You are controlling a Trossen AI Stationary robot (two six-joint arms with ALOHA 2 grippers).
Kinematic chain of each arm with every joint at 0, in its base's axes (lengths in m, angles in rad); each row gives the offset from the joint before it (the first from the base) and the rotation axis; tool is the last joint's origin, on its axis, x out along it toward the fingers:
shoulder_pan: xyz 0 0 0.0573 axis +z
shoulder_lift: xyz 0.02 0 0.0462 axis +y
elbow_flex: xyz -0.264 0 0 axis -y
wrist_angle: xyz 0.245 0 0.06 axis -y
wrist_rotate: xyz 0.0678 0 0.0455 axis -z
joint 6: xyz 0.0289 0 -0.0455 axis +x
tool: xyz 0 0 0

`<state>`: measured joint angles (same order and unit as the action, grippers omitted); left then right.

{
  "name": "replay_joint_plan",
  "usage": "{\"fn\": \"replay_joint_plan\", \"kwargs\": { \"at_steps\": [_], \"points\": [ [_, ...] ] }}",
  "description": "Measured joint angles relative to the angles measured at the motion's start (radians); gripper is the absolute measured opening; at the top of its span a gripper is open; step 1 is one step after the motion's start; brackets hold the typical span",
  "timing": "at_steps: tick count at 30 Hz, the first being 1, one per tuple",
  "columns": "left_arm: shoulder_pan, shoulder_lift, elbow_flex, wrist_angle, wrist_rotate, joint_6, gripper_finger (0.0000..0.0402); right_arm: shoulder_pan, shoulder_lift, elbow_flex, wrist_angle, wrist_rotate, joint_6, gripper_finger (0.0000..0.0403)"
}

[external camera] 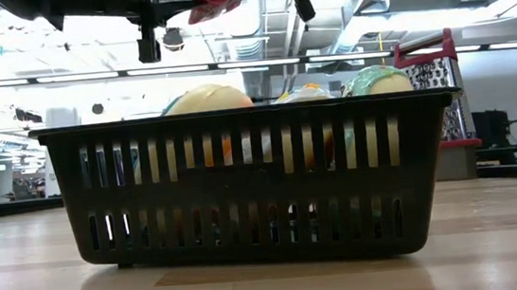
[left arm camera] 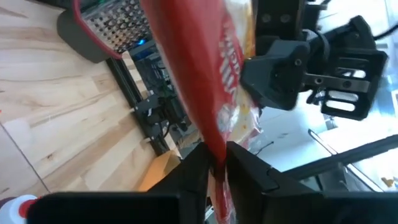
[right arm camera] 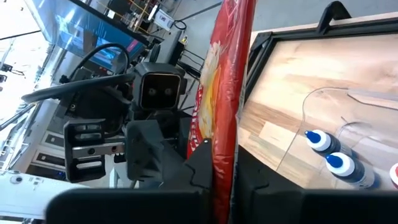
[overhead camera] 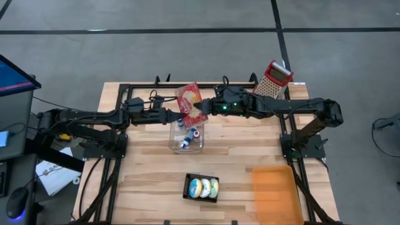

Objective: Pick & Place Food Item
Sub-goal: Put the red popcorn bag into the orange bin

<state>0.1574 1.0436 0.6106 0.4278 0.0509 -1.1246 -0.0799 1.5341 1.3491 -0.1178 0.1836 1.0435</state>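
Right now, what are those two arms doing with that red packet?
Both arms hold a red snack bag in mid-air between them, above a clear bin of small bottles. The left gripper and right gripper each pinch an edge of it, apparently passing it over. A black basket of food sits nearer the front.

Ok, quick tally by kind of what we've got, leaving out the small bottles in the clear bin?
red snack bag: 1
clear bin: 1
black basket: 1
round food items in the basket: 3
orange tray: 1
grater: 1
Total: 8
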Motion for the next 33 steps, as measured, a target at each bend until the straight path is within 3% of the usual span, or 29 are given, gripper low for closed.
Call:
{"fn": "replay_joint_plan", "kwargs": {
  "at_steps": [6,12,21,27,33],
  "points": [
    [0.000,-0.052,0.000,-0.021,0.005,0.090,0.0096,-0.003,0.000,0.001,0.007,0.023,-0.017,0.0010],
    [0.001,-0.171,-0.001,-0.247,-0.012,0.191,0.0137,-0.020,-0.006,0.001,-0.025,0.026,-0.050,0.0009],
    [0.009,-0.351,0.000,-0.415,-0.185,0.323,0.0168,0.061,-0.063,-0.001,-0.400,0.024,0.014,0.0009],
    [0.046,-0.395,-0.002,-0.483,-0.186,0.340,0.0172,0.271,-0.143,0.000,-0.751,0.092,0.279,0.0008],
    [0.047,-0.393,-0.001,-0.481,-0.185,0.359,0.0171,0.605,-0.208,0.000,-0.953,0.276,0.778,0.0008]
  ]
}}
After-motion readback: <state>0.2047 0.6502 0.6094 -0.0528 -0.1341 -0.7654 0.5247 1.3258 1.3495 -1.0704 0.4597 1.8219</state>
